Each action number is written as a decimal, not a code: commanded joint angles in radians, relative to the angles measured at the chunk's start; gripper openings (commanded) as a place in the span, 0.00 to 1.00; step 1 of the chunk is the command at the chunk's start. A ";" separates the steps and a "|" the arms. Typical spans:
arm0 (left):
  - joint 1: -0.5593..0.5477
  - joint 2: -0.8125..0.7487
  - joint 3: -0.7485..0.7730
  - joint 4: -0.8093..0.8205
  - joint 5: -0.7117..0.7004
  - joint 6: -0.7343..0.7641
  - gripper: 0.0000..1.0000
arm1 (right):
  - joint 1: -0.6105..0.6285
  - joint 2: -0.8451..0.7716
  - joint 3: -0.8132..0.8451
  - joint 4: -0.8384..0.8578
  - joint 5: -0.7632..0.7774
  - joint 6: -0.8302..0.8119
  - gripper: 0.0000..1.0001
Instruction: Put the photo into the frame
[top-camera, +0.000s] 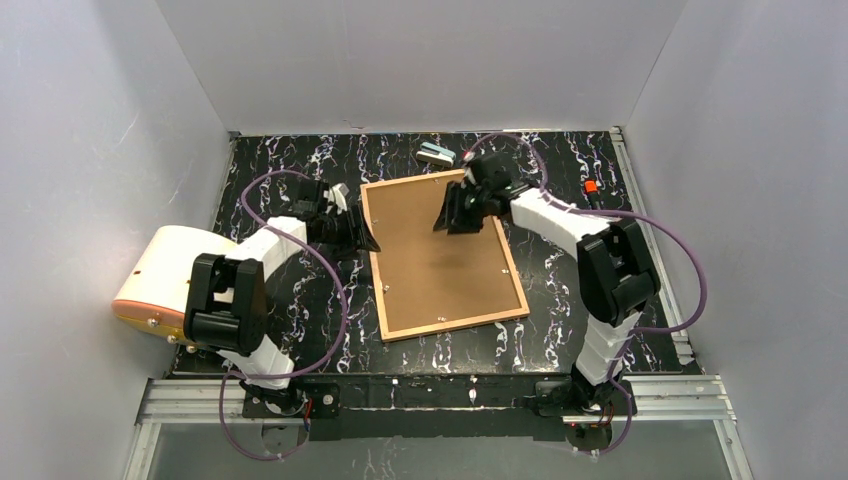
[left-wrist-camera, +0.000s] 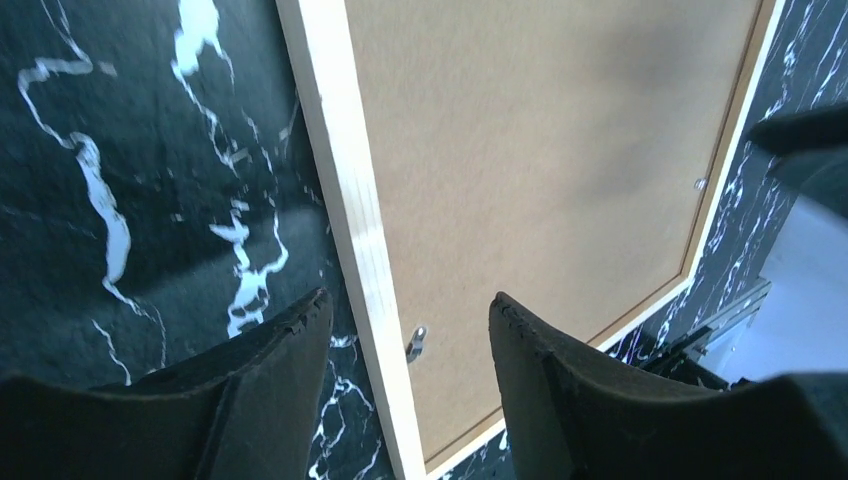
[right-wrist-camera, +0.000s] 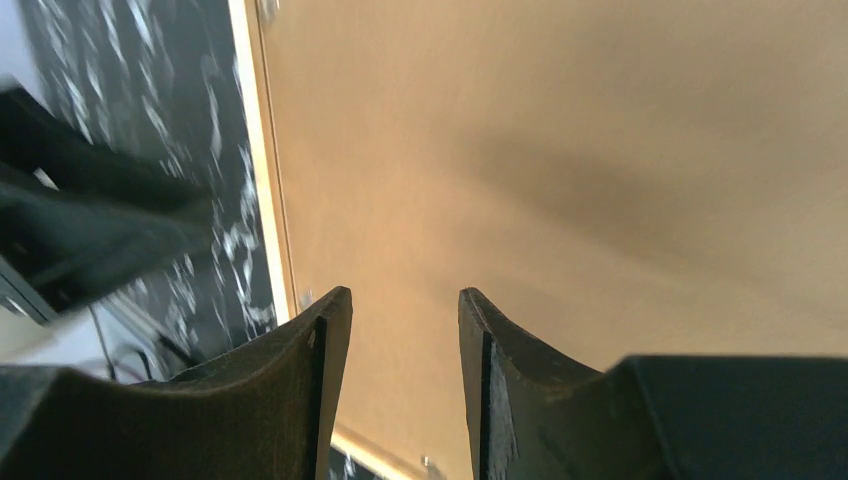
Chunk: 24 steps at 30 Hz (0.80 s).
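The frame (top-camera: 455, 322) lies flat mid-table, a thin light-wood border with a plain brown backing board (top-camera: 440, 260) filling it. The photo is hidden. My left gripper (top-camera: 367, 240) is at the frame's left side; in the left wrist view it (left-wrist-camera: 410, 310) is open, its fingers standing either side of the pale rail (left-wrist-camera: 350, 200), with a small metal tab (left-wrist-camera: 416, 343) below. My right gripper (top-camera: 452, 220) hovers over the board's far half. In the right wrist view it (right-wrist-camera: 405, 300) is open and empty above the brown board (right-wrist-camera: 560, 150), with the frame's rail (right-wrist-camera: 243, 120) at the left.
A small teal-and-white object (top-camera: 436, 153) lies at the back, just beyond the frame's far corner. A small red item (top-camera: 591, 186) sits at the back right. A white-and-orange rounded object (top-camera: 160, 280) stands at the table's left edge. White walls close in three sides.
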 joint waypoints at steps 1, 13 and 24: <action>-0.017 -0.081 -0.079 -0.011 0.048 0.020 0.57 | 0.142 -0.034 -0.010 -0.200 -0.016 -0.082 0.51; -0.029 -0.111 -0.237 0.017 0.184 -0.012 0.44 | 0.265 -0.043 -0.120 -0.362 -0.016 -0.116 0.53; -0.038 -0.077 -0.289 0.054 0.204 -0.034 0.31 | 0.271 -0.024 -0.177 -0.367 -0.133 -0.165 0.50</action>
